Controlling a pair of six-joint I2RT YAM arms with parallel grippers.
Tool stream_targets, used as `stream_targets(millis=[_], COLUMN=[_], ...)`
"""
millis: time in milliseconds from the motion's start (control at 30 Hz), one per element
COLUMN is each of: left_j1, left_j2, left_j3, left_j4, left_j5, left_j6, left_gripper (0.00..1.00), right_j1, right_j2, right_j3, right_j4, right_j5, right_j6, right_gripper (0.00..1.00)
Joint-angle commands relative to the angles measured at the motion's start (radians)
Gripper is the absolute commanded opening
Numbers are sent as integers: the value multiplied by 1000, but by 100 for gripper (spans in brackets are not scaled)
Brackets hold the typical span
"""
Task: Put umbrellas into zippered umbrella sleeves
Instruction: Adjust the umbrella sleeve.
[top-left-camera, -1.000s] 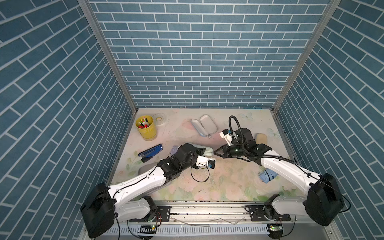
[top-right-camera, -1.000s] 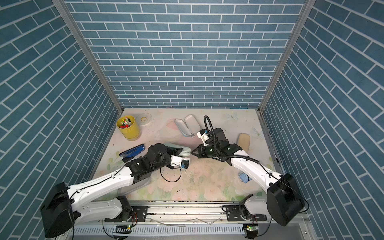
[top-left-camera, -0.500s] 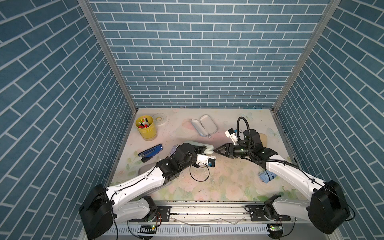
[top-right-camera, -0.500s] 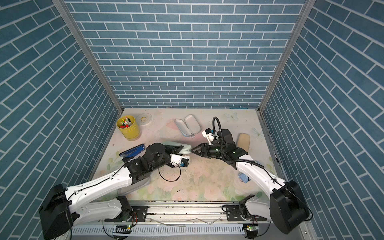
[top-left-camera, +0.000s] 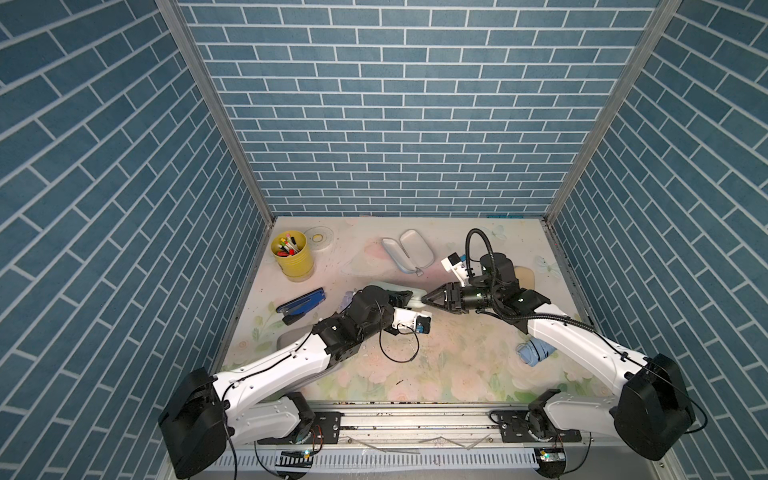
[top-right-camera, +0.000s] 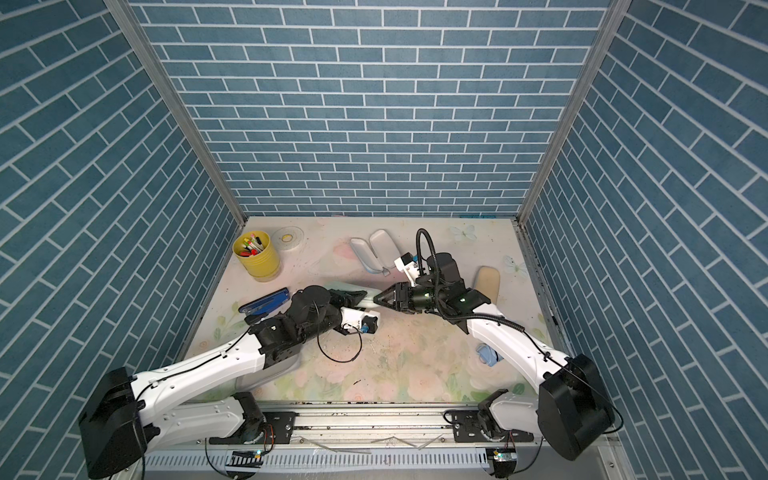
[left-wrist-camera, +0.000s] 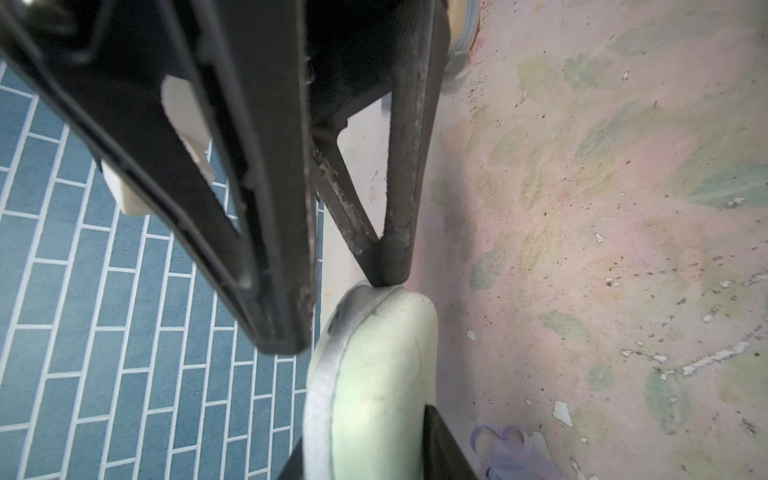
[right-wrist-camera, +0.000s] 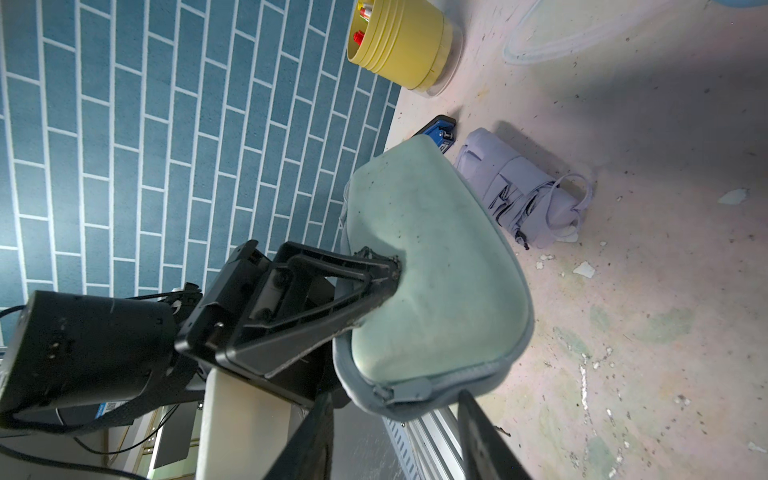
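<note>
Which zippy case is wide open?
The pale blue sleeve, the one farthest back: its two halves lie spread apart, grey insides up. The mint sleeve and the beige sleeve are folded together.

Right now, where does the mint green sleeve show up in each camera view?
In a top view: mint sleeve mid-table, between the arms.
In a top view: the sleeve likewise mid-table.
Left wrist: lower middle.
Right wrist: centre.
Shared landmark: left gripper clamped on it, in all four.
</note>
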Motion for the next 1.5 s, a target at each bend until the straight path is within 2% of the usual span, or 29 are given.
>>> stream_targets(millis=[0,367,633,800,1033,1200,1267,1333,1367,1400,1467], left_j1=[-2,-2,0,10,24,28,50,133,174,208,265], left_j2=[-4,11,10,-3,-3,-15,-26,-28,-18,-1,47], left_j3=[10,29,34,36,57,64,64,94,121,160,246], left_j4=[60,17,19,9,-13,12,45,45,14,-33,-142], left_j5=[23,28,28,27,18,14,38,164,226,300,462], left_j6=[11,3,-2,-25,-95,-180,-285,-485,-555,-622,-726], left_gripper=[0,0,0,0,0,0,0,0,0,0,0], right_j1=[22,66,72,51,10,7,3,-17,-50,-89,-111], right_j2=[28,98,101,76,31,39,40,8,-4,-16,-49], right_j3=[55,150,143,114,82,57,44,-12,-42,-65,-66], right_j4=[-58,-232,-226,-238,-276,-232,-202,-122,-70,-13,14], right_j5=[18,80,85,138,266,300,290,259,201,122,64], right_j6=[-31,-141,-142,-142,-156,-152,-161,-176,-164,-156,-206], right_gripper=[45,27,13,0,0,0,0,0,9,25,44])
